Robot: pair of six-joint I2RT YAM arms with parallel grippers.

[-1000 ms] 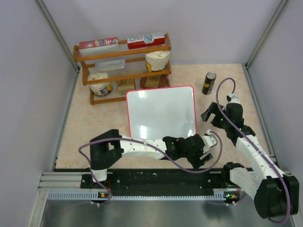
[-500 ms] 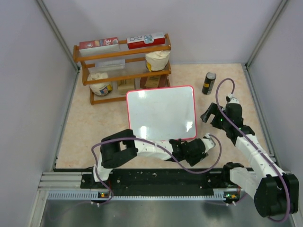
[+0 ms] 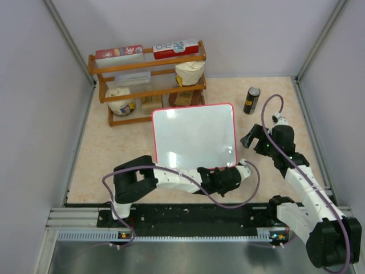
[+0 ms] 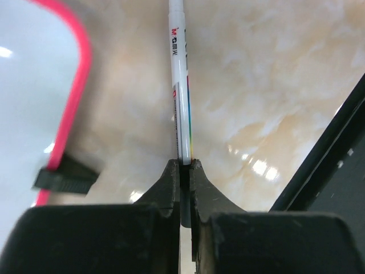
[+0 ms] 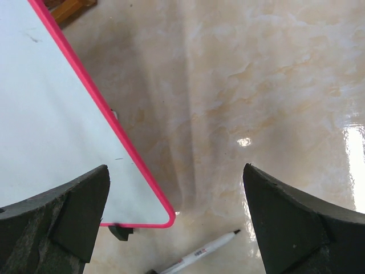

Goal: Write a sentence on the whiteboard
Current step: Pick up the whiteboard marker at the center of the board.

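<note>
From above, the left gripper [image 3: 242, 170] is seen to have been lowered and shifted a little to the left. It now lies just off the near right corner of the whiteboard [image 3: 194, 137], and its jaws, parted a second ago, have been clamped together. What they grasp cannot be told from this view. The left arm is laid low along the near edge of the table [image 3: 97, 154], its elbow folded back to the left. The right gripper [image 3: 254, 136] has not been moved; it is held spread wide, with the board's right edge just to its left. The board lies flat, its sides running away from the bases.

In the left wrist view, the left gripper is shown clenched on the tail end of a white marker [image 4: 181, 103]. The marker's long axis runs straight ahead of the fingers [image 4: 165, 185], in line with them. The board's red frame is seen ahead and to the left, a black clip foot [image 4: 63, 180] beside the left finger.

In the right wrist view, the right gripper's pads [image 5: 63, 214] are kept far apart, with nothing between them. The board's corner lies ahead on the left, and the marker lies slanted below it, tip aimed up and to the right.
</note>
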